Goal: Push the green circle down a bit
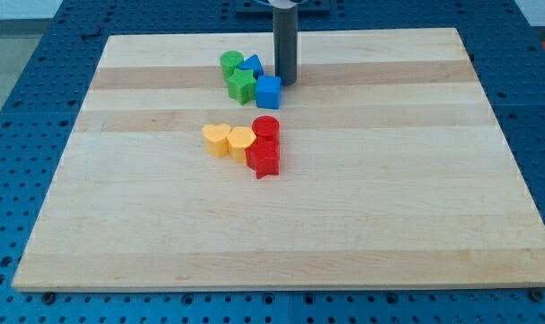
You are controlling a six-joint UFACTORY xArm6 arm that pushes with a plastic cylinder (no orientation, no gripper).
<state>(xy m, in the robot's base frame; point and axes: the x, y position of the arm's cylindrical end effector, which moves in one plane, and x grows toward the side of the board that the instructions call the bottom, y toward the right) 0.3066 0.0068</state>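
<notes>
Nearest on the wooden table (434, 225) sits a red star-shaped block (264, 162); well above it, the green circle block (230, 63) awaits, my tip (285, 82) to its right, bare rod end effector grasping nothing, not yet above it

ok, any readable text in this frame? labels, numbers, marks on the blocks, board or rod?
None. No words, numbers or signs show on the wooden board, the blue perforated table, the green circle, the other coloured blocks, or the dark rod; my tip is plain too.
</notes>
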